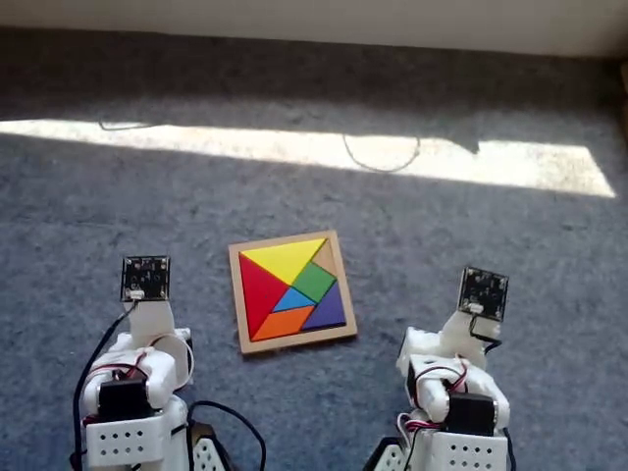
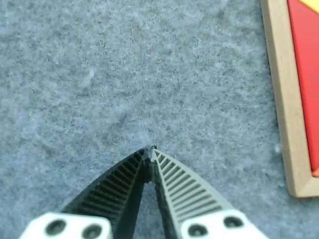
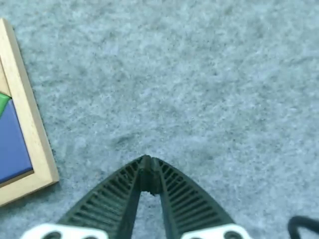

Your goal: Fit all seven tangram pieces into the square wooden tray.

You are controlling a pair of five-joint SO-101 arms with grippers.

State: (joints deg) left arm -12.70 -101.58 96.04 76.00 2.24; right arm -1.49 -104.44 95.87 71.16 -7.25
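Observation:
The square wooden tray lies on the grey carpet between the two arms. Inside it sit a yellow triangle, a red triangle, a green square, a purple triangle, a blue piece and an orange piece; a tan wood-coloured patch shows at the far right corner. My left gripper is shut over bare carpet left of the tray's frame. My right gripper is shut over carpet right of the tray's frame.
Grey carpet surrounds the tray on all sides. A bright sunlit strip crosses the floor farther back, with a thin cable loop lying in it. Both arm bases stand at the near edge.

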